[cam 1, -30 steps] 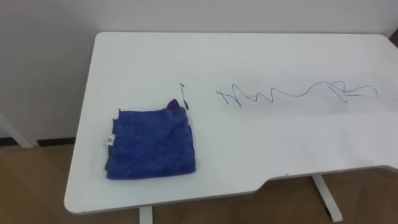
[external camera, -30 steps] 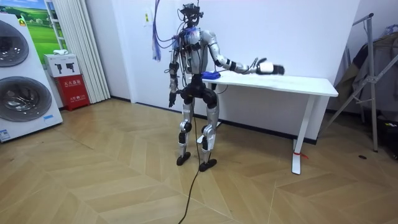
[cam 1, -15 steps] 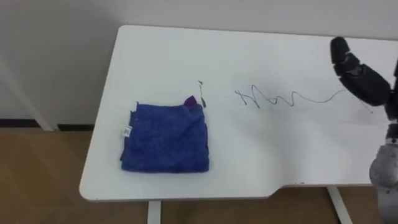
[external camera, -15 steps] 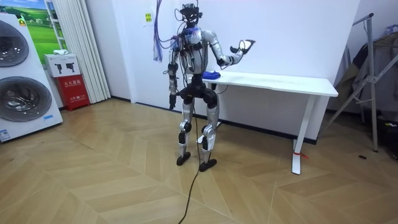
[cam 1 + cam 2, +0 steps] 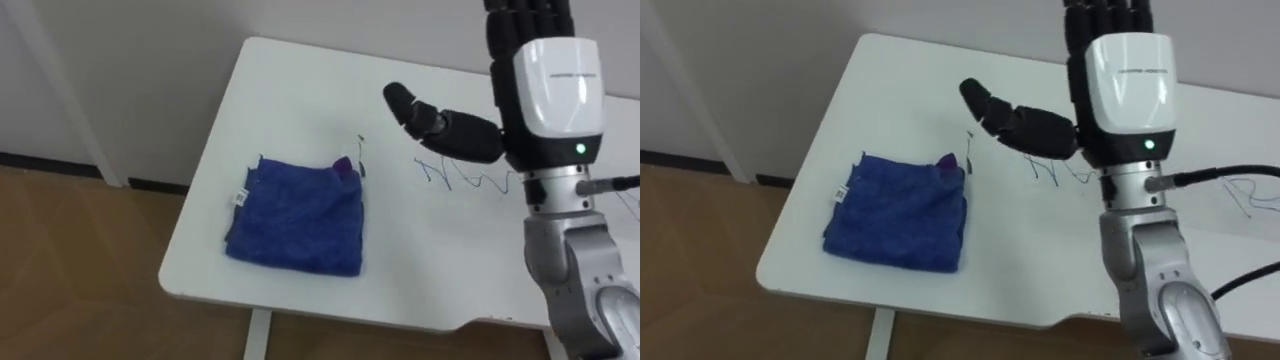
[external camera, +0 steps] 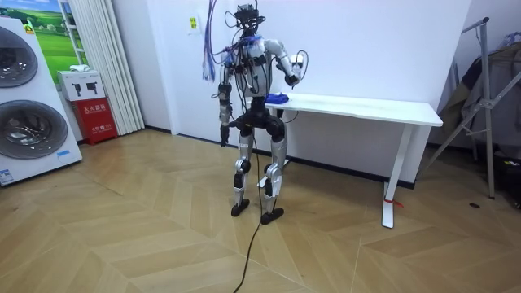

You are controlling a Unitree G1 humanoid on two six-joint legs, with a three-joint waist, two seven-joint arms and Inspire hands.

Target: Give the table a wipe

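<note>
A folded blue cloth with a small white tag lies flat near the left end of the white table. Blue pen scribbles run across the tabletop to the right of the cloth. My right hand is raised close before the camera, above the scribbles. It is open, fingers straight up and thumb pointing left toward the cloth, and it holds nothing. In the room view I stand at the table's end; my left hand hangs at my side.
A short pen mark sits just by the cloth's far right corner. The table stands against a white wall, with wooden floor beyond its left and front edges. Washing machines stand far off at the room view's left.
My right arm has swung back from being stretched out over the table and now stands raised in front of my chest. The eye view has shifted, so the cloth sits further right.
</note>
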